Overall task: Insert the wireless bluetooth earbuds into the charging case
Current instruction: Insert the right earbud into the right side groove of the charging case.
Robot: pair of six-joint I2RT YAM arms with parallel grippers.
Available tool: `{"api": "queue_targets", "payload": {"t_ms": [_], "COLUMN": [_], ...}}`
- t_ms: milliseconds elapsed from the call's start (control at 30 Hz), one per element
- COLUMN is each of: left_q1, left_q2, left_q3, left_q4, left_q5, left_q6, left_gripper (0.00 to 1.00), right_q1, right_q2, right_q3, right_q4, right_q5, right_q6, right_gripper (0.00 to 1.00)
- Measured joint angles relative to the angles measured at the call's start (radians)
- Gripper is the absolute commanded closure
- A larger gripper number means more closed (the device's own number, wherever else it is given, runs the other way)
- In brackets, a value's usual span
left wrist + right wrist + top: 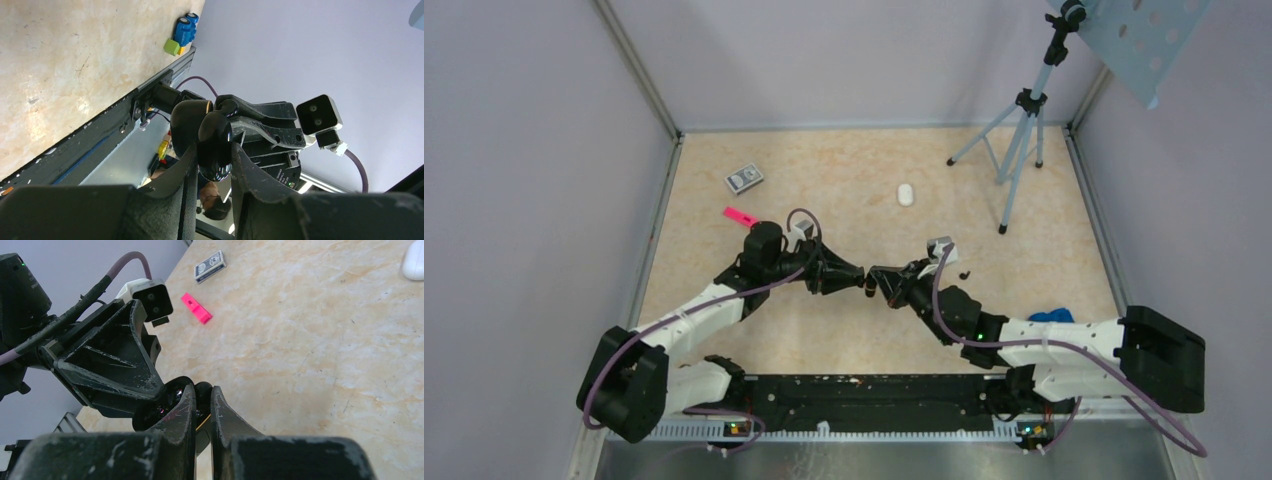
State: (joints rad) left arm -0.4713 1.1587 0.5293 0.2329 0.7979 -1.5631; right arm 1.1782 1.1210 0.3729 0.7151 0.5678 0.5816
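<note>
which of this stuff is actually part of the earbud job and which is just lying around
Part of the job: black charging case in the left gripper; black earbud in the right gripper; loose small black bit, likely another bud; white case.
Just lying about: card deck; pink block; toy blocks; tripod.

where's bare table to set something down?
Free: near centre, between left arm, right arm and base rail; far centre, between card box and white case. Crowded: mid-table, where left gripper, holding the black case, meets right gripper; tripod legs fill the far right.
</note>
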Motion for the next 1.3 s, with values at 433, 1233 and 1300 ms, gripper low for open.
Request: {"api": "queue_targets", "payload": {"t_ms": [433,1233,1300], "left_q1": [0.0,0.002,0.002], "left_q2": [0.024,0.047,0.055], "left_q3": [0.058,0.146,0.146], "left_q4": [-0.041,-0.071,-0.077], "left_q5": [0.014,0.074,0.079], "left_q6": [0.091,0.315,0.337], "left_gripper": [1.0,1.0,1.0], "right_q1": [0.0,0.0,0.0], "right_q2": [-0.042,-0.267,-0.313], "right_q3": [0.008,0.158,0.17], "right_q4": [-0.057,-0.364,-0.402], "right_q5": [-0.005,0.059,0.093], "right_q6": [-0.003,-0.13,-0.142], "right_gripper": [0.75,0.3,0.29]}}
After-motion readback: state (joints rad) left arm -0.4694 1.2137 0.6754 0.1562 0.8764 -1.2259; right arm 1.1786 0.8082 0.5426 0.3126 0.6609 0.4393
